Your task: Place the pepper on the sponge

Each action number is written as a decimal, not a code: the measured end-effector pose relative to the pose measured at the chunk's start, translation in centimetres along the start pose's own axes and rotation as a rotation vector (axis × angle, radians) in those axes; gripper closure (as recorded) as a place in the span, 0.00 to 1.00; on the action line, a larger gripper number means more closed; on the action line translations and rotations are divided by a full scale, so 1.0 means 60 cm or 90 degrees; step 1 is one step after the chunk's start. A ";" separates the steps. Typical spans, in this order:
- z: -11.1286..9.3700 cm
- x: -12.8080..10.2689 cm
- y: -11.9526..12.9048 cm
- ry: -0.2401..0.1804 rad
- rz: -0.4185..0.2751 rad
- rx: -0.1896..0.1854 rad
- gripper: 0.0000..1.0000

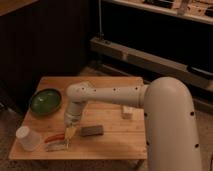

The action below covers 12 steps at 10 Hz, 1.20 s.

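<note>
Down at the front-left of the counter [107, 146], the gripper [69, 136] sits low, right at the end of the red pepper [53, 137]; whether it is wide or narrow I cannot tell. The pepper lies against a pale flat piece [58, 146], with a grey block [92, 130] to its right, a white cup [26, 138] to its left and a green bowl [46, 100] behind.

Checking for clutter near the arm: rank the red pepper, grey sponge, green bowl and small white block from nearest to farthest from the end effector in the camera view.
The end effector hangs low over the table's front edge.
1. Red pepper: right beside it, on the picture's left.
2. Grey sponge: close by, on the picture's right.
3. Green bowl: farther back, at the left.
4. Small white block: far right.
</note>
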 end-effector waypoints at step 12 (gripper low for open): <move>0.001 0.008 0.004 -0.002 0.004 0.003 0.62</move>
